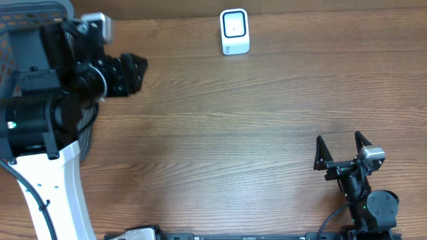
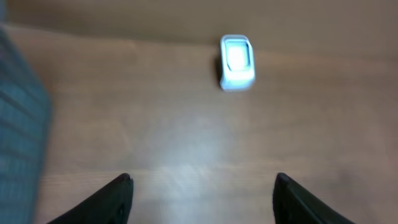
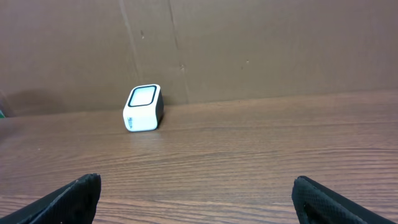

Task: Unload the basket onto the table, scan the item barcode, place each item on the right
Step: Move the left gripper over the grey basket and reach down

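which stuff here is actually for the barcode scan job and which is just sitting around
For the job:
- white scanner, standing at the far edge of the table
- left gripper, open and empty
- right gripper, open and empty

Just there:
- mesh basket at the left, contents hidden by the arm
- wooden table

No item to scan is in view.

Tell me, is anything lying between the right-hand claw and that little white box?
Nothing. Only bare wooden table separates the right gripper from the white box, as the overhead and right wrist views both show.
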Controlling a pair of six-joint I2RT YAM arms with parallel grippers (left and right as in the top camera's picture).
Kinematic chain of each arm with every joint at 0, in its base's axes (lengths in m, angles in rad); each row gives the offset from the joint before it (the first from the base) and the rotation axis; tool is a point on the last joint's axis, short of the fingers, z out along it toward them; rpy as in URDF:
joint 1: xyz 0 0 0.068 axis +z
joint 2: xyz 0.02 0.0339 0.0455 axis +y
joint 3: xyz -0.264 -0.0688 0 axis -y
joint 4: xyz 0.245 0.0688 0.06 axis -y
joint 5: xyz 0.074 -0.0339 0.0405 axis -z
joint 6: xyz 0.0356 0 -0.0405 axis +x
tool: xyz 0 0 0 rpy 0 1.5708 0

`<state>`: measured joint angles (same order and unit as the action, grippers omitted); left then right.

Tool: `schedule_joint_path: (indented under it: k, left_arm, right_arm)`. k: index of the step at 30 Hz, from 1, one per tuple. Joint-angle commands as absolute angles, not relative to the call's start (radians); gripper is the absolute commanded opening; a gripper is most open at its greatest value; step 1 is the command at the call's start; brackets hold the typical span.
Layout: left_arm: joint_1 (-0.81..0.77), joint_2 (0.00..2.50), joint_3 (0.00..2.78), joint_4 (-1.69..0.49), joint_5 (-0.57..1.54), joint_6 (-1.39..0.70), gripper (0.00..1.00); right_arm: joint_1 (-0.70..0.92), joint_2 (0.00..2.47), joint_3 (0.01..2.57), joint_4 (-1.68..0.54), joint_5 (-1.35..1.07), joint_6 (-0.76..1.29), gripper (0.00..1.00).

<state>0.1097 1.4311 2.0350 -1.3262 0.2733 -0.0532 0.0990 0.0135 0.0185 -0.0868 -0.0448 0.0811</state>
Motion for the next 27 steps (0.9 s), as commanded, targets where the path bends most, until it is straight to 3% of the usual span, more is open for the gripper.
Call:
schedule_joint_path:
  k: [1, 6, 10, 17, 27]
  left_arm:
    - [0.17, 1.473, 2.102, -1.29, 0.175, -0.084, 0.66]
    - [0.341, 1.546, 2.13, -1.215, 0.176, -0.117, 0.71]
    - [0.49, 1.599, 2.13, -1.148, 0.178, -0.112, 0.9]
    - [0.694, 1.68, 2.13, -1.097, 0.224, -0.091, 0.97]
    - [0.759, 1.851, 2.13, -1.064, 0.249, 0.016, 1.0]
  right_arm:
    - [0.096, 0.003, 0.008, -0.081, -0.044, 0.078, 1.0]
    - [0.096, 0.003, 0.008, -0.081, -0.044, 0.078, 1.0]
    - [0.096, 0.003, 0.008, -0.081, -0.044, 0.078, 1.0]
    - [0.096, 0.003, 0.008, -0.081, -0.044, 0.078, 1.0]
    - [0.096, 0.003, 0.008, -0.081, -0.044, 0.077, 1.0]
